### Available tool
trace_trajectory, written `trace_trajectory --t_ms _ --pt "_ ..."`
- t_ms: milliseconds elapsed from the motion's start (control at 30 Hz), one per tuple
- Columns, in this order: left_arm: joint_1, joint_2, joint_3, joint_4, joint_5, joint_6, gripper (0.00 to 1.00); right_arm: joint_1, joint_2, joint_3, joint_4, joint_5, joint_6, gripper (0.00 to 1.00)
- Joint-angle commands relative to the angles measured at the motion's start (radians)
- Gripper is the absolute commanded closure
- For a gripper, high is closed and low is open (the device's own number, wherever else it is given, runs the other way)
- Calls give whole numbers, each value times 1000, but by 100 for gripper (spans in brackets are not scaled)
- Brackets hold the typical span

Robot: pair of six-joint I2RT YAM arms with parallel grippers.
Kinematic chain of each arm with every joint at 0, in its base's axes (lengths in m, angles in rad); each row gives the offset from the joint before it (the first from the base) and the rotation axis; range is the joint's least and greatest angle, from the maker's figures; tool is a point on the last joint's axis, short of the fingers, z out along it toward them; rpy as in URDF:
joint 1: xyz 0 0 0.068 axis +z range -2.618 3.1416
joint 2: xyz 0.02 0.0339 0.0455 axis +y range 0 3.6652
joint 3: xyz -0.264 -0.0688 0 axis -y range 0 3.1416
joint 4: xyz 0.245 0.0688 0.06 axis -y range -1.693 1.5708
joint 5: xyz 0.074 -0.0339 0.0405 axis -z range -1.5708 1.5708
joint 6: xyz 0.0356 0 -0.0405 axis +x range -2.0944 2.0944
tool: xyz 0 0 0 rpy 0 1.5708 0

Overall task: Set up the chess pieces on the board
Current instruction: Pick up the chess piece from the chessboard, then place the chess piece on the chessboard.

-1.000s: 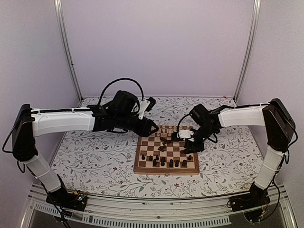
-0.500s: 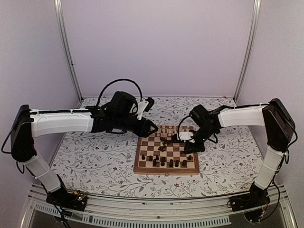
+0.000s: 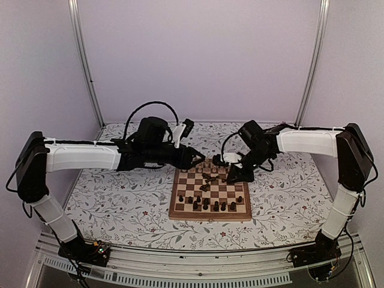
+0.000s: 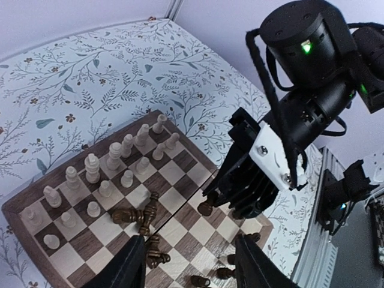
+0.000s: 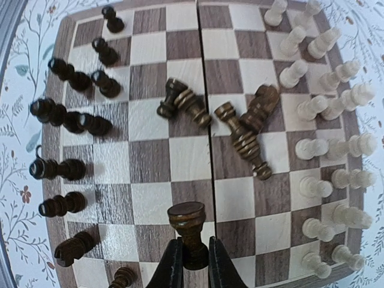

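Observation:
The board [image 3: 207, 217] lies mid-table. Pale chess pieces [image 5: 324, 150] stand in two rows along its far side, and dark chess pieces [image 5: 72, 120] stand along the near side. Several dark pieces [image 5: 246, 129] lie toppled near the centre seam. My right gripper [image 5: 191, 252] is shut on a dark piece [image 5: 187, 225], held base-down above the board [image 5: 150, 162]. The same held piece [image 4: 207, 206] shows in the left wrist view. My left gripper [image 4: 191, 259] hovers open over the board [image 4: 180, 174], with nothing between its fingers.
The floral-patterned table [image 3: 120, 204] surrounds the board. Metal frame posts [image 3: 84, 66] rise at the back corners against the plain wall. The two grippers, left [image 3: 197, 158] and right [image 3: 233, 177], hang close together over the board's far half.
My right gripper has shut on a dark piece and lifted it off the board. My left arm has reached a little further right toward the board's far edge.

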Motion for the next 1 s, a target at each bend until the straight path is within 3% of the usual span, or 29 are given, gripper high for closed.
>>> trace_trajectory --t_ms 0,433,967 --pt "13 68 -1 172 105 -95 47 -6 -60 71 -29 -97 75 90" --pt "-2 211 35 292 260 -204 48 -6 -99 110 -53 -173 119 89" --pt "-17 291 95 306 356 -233 60 -4 -108 110 -61 -183 117 88"
